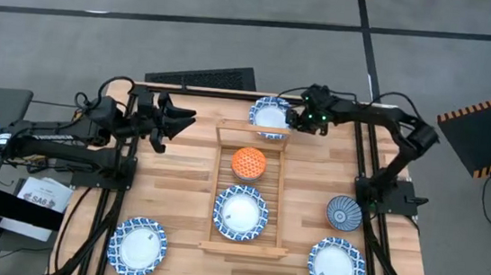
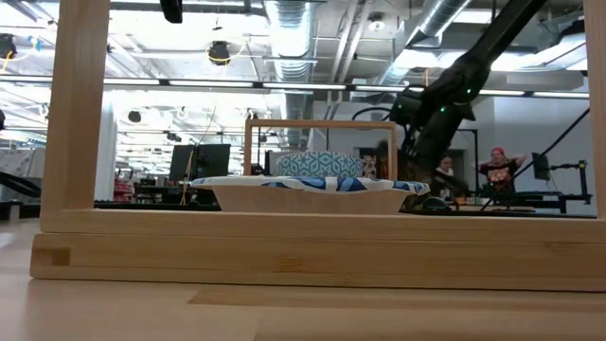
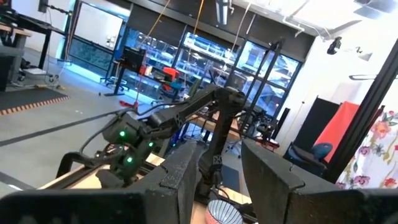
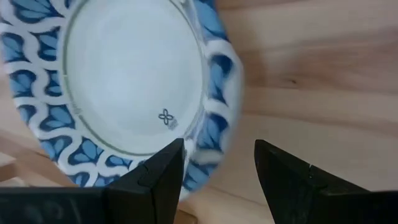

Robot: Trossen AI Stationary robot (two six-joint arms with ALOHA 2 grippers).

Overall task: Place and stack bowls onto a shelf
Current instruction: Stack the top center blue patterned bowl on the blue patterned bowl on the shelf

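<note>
A small four-petal mark is printed inside the blue-and-white bowl (image 4: 134, 87); the right tool (image 4: 217, 165), spread open, is positioned over its rim, gripping nothing.

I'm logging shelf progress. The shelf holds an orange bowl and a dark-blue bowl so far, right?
Not quite. In the high view the shelf holds the orange bowl and a wide blue-and-white patterned bowl; the dark-blue bowl sits on the table beside the shelf.

Legible text — "SA" on the white paper at the lower left of the high view.
</note>
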